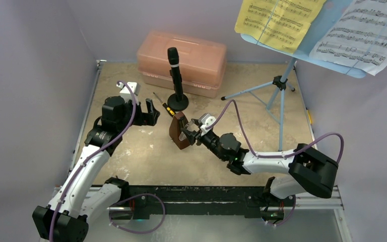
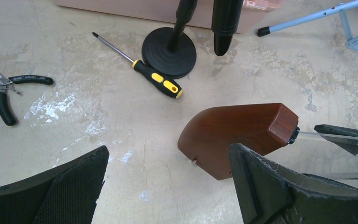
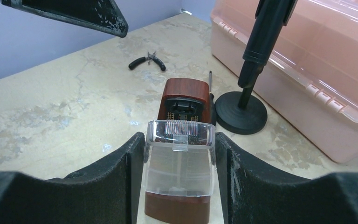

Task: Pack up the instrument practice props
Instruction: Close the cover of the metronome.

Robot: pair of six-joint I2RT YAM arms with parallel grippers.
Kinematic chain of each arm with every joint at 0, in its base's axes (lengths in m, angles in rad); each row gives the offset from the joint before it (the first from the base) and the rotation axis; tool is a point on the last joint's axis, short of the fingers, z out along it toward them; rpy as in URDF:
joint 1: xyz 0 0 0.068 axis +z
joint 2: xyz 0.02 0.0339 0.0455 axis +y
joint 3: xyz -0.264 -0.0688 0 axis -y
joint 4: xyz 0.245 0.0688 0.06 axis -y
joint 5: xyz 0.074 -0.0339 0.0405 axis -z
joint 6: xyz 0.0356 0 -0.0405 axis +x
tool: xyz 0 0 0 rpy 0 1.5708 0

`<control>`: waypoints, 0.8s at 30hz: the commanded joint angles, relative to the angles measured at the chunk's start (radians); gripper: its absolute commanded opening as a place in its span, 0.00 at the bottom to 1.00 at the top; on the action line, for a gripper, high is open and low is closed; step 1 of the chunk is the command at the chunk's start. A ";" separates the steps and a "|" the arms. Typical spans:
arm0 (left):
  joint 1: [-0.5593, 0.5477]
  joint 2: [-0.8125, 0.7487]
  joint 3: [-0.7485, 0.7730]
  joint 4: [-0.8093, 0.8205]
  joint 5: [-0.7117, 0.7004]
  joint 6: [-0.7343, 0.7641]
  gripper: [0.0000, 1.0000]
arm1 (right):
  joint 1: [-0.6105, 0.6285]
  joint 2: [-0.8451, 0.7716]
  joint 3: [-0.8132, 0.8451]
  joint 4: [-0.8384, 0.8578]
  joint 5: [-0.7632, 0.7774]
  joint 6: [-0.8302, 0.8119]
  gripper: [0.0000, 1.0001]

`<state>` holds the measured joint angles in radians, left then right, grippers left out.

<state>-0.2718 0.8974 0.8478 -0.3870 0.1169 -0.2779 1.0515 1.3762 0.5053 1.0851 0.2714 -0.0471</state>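
Note:
The brown wooden metronome (image 1: 179, 132) is at mid-table. My right gripper (image 3: 179, 144) is shut on its clear front cover (image 3: 181, 158), with the wooden body (image 3: 186, 98) ahead of the fingers. My left gripper (image 2: 170, 154) hangs open just left of the metronome (image 2: 242, 133), touching nothing. The black microphone (image 1: 175, 75) stands upright on its round base (image 2: 169, 51) in front of the pink case. The light-blue music stand (image 1: 280, 85) stands at the back right, carrying a yellow page (image 1: 277, 20) and a white page (image 1: 363, 35).
The translucent pink case (image 1: 196, 55) sits shut against the back wall. A black-and-yellow screwdriver (image 2: 156, 77) lies beside the microphone's base, and small pliers (image 2: 9, 88) lie further left. The stand's tripod legs (image 2: 307, 16) spread over the back right floor.

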 commanded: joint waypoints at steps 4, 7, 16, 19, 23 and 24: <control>0.012 -0.009 0.028 0.022 0.018 -0.017 0.99 | 0.006 0.021 0.042 0.037 0.037 -0.023 0.06; 0.013 -0.009 0.028 0.022 0.018 -0.017 0.99 | 0.006 0.037 0.049 0.039 0.048 -0.025 0.06; 0.014 -0.012 0.026 0.022 0.020 -0.015 0.99 | 0.007 0.065 0.055 0.054 0.057 -0.011 0.05; 0.014 -0.012 0.026 0.022 0.021 -0.015 0.99 | 0.006 0.070 0.065 0.038 0.040 0.001 0.05; 0.015 -0.015 0.026 0.022 0.022 -0.015 0.99 | 0.006 0.068 0.075 0.010 0.023 0.013 0.05; 0.014 -0.014 0.026 0.022 0.022 -0.015 0.99 | 0.007 0.069 0.075 0.010 0.023 0.014 0.05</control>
<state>-0.2684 0.8974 0.8478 -0.3866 0.1265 -0.2779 1.0538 1.4521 0.5354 1.0748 0.2974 -0.0456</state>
